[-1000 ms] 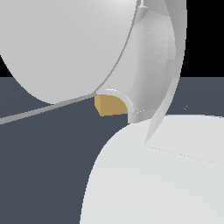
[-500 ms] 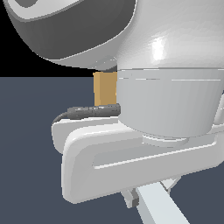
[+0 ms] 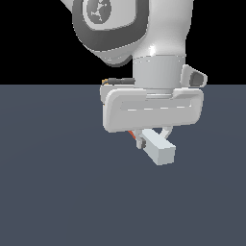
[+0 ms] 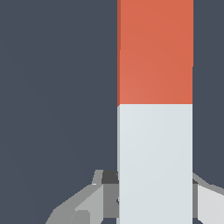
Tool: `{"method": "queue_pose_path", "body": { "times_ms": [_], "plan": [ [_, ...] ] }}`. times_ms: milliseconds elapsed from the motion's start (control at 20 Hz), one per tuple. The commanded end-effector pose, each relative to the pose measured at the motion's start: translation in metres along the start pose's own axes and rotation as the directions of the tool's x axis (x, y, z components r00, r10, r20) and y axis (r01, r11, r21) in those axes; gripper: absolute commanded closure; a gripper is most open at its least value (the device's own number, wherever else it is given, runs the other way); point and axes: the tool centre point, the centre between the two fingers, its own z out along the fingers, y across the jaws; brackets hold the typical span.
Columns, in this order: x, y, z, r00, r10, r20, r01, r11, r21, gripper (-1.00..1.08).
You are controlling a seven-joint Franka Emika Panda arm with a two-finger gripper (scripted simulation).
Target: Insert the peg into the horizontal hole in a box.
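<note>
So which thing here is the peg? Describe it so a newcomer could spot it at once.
In the exterior view, find the big white arm; the gripper hangs under its flat white hand. The peg is the square bar sticking out from the gripper. It alone is two-coloured: one half pale grey-white, the other red-orange, plainest in the wrist view.

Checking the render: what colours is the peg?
Half red-orange, half pale grey-white peg; clearest in the wrist view.

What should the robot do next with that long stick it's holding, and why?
Probably carry the peg on toward the tan box behind the hand and line its red-orange end up with the hole. The grey gripper is shut on the long red-orange and pale grey-white peg, near the pale end, but only slivers of the box show in the exterior view and its hole is hidden, so pushing forward now would be blind.
</note>
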Motion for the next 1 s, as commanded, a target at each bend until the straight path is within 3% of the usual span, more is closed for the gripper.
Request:
{"method": "queue_pose_path", "body": {
  "times_ms": [0,500,950],
  "plan": [
    [0.030,0.012,-0.010,1.000,-0.003,0.001,0.003,1.000,-0.002,1.08],
    [0.127,0.052,-0.036,1.000,-0.012,0.001,0.012,1.000,-0.002,1.08],
    [0.149,0.063,-0.043,1.000,-0.015,0.001,0.015,1.000,-0.003,1.08]
  ]
}}
